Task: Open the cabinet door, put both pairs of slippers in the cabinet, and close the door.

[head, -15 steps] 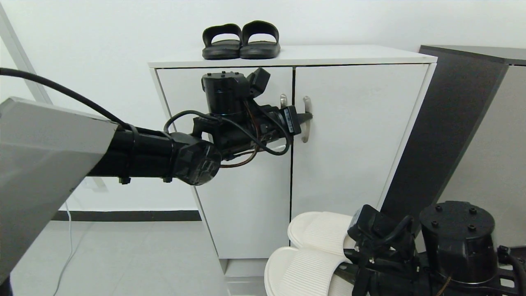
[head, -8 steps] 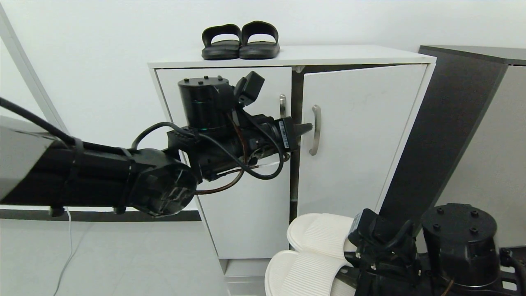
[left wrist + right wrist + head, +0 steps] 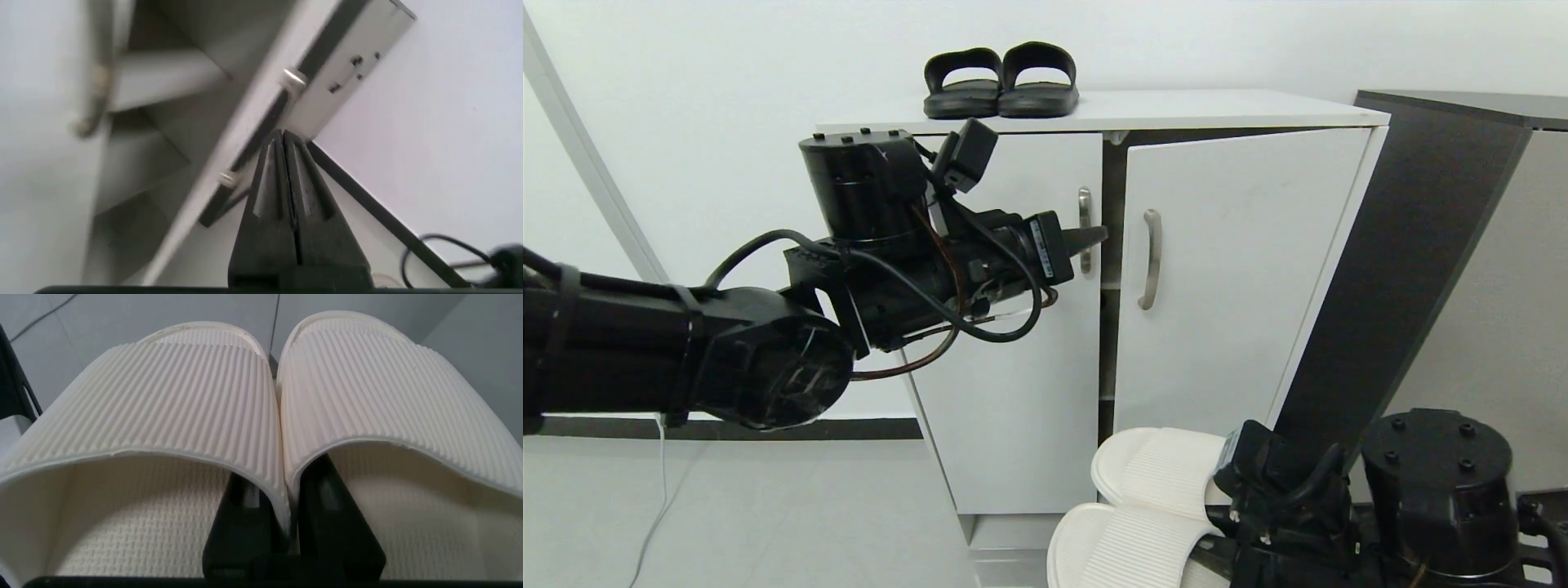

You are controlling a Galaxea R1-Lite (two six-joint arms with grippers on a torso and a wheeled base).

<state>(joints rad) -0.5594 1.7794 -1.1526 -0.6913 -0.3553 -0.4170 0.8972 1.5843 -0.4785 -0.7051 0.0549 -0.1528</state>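
white cabinet (image 3: 1013,408) stands upright against the wall, two doors on its front. left door (image 3: 1005,367) is flush and closed. right door (image 3: 1233,269) is ajar, its handle edge swung out toward the robot, with a dark vertical gap (image 3: 1112,343) between the doors. the gap shows a shelf edge and shadow. contents cannot be told from here.

black slippers (image 3: 1002,80) sit on the cabinet top near its left-centre, side by side and touching. their long axes run front to back across the top. which end faces out i cannot tell.

left gripper (image 3: 1098,235) is level with the door handles and points horizontally toward the gap. fingers are pressed flat together, nothing between them. its tip lies across the left door handle (image 3: 1085,214) and is clear of the right door handle (image 3: 1150,258).

white slippers (image 3: 1143,490) are low in front of the right door, off the cabinet, side by side. toes point away from the robot toward the cabinet base, heel openings back toward the wrist, long axes about parallel.

right gripper (image 3: 278,518) is clamped on the two inner side walls where the pair meets, one finger inside each slipper, closed down to the thickness of those walls.

dark panel (image 3: 1405,269) leans just right of the cabinet.
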